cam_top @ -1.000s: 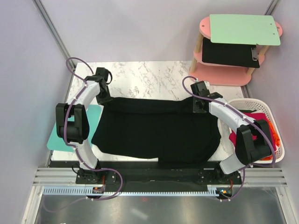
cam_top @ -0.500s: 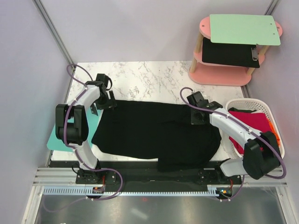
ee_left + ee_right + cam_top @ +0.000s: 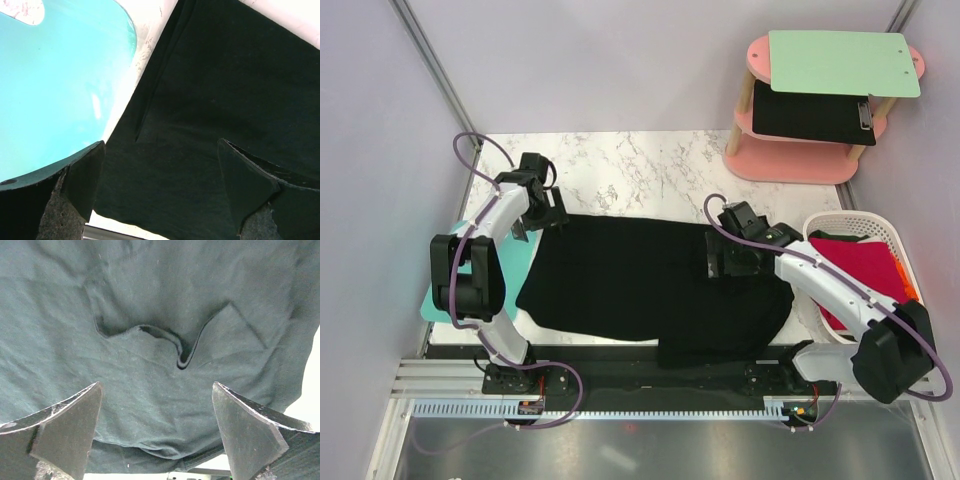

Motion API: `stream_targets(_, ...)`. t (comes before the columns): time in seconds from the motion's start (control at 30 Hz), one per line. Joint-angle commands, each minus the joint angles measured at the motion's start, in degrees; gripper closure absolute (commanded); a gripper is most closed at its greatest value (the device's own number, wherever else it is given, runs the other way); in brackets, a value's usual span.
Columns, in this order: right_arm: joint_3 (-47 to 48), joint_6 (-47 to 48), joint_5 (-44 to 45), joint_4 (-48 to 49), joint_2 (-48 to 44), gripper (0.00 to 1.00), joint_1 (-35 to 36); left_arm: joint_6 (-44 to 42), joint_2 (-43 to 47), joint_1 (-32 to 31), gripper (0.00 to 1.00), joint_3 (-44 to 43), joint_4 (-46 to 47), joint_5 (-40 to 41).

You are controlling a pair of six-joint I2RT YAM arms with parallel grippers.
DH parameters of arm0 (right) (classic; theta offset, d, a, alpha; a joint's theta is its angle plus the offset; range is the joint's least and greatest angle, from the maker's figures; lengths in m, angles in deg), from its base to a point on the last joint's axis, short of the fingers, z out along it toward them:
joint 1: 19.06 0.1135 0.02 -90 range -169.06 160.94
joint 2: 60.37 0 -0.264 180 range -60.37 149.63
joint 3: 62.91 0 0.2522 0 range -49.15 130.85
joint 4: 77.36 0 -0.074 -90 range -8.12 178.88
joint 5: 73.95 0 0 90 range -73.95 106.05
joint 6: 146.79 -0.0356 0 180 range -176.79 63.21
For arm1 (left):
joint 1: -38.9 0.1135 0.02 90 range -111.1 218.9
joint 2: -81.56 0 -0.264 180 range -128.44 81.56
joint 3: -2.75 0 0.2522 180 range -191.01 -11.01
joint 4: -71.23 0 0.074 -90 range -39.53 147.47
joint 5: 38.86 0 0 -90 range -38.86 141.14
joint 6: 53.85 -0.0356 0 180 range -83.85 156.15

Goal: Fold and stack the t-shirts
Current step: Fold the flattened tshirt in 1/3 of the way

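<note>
Left gripper point(image 3: 545, 212) and right gripper point(image 3: 718, 262) hover wide open, empty, over the black t-shirt point(image 3: 630, 285)

The black t-shirt point(image 3: 650, 285) was soft, matt cloth, finely woven and lightly creased. Under it the table point(image 3: 650, 175) looked like smooth white marble with grey veins. At the table's left edge the teal cutting board point(image 3: 55, 90) was glossy, smooth plastic. The basket point(image 3: 840, 218) at the right edge was white plastic lattice and held the matt cloth of a red t-shirt point(image 3: 865, 262). The left gripper point(image 3: 160, 150) had fingers point(image 3: 60, 215) faced with rough, grainy dark padding.
</note>
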Motion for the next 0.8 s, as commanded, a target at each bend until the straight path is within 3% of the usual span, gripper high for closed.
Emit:
stream_targets(0.0, 4.91, 2.46, 4.33, 1.72, -2.35, 0.02, 0.17, -0.59, 2.89, -0.02, 0.00, -1.34, 0.48, -1.05)
stream_targets(0.13, 5.96, 4.40, 7.68, 6.98, 3.62, 0.02, 0.18, -0.59, 2.81, -0.81, 0.00, -0.81, 0.92, -1.49)
stream_targets(0.23, 6.32, 5.54, 9.17, 11.37, 10.12, 0.22, 0.18, -0.50, 2.63, -1.25, 0.00, -0.02, 1.27, -1.75)
stream_targets(0.27, 6.49, 5.63, 9.61, 12.44, 12.92, 0.74, 0.18, -0.50, 2.80, -1.33, 0.00, 0.33, 1.45, -1.84)
stream_targets(0.3, 6.67, 6.15, 9.53, 13.58, 14.25, 0.98, 0.09, -0.50, 2.89, -1.51, 0.00, 0.59, 1.80, -1.84)
stream_targets(0.57, 11.77, 6.95, 11.82, 15.35, 24.72, 1.00, 0.18, -0.68, 3.51, -1.77, 0.00, 4.29, 3.38, -2.28)
stream_targets(0.77, 10.72, 6.51, 10.50, 12.19, 22.45, 1.00, 0.09, -0.86, 3.24, -2.04, 0.00, 4.20, 3.56, -2.19)
